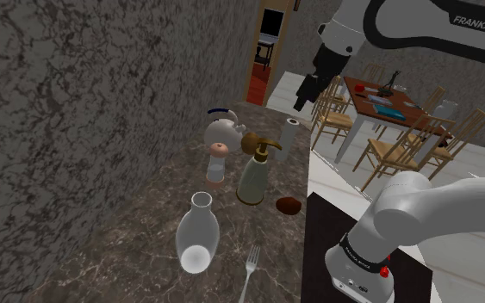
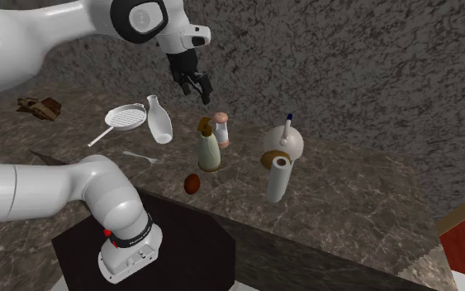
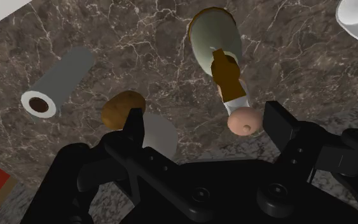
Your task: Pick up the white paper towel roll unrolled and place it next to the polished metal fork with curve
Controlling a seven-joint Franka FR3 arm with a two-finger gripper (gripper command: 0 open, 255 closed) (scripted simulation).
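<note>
The white paper towel roll [image 1: 291, 133] stands upright near the counter's edge, beside a round white kettle [image 2: 286, 142]. It also appears in the second exterior view [image 2: 278, 179] and, seen from above with its dark core, in the wrist view [image 3: 55, 84]. The metal fork [image 1: 249, 267] lies on the marble counter close to the stand, next to a clear glass vase [image 1: 197, 234]; the second exterior view has the fork [image 2: 142, 156] below that vase. My gripper [image 1: 305, 93] [image 2: 196, 83] [image 3: 206, 127] hangs open high above the counter, with nothing between its fingers.
A pump soap bottle [image 1: 253, 172], a pink-topped shaker [image 1: 218, 163] and a brown lump [image 1: 289, 205] stand between roll and fork. A frying pan [image 2: 123, 121] lies beyond the vase. A stone wall [image 1: 77, 112] backs the counter; dining chairs [image 1: 400, 146] stand past its edge.
</note>
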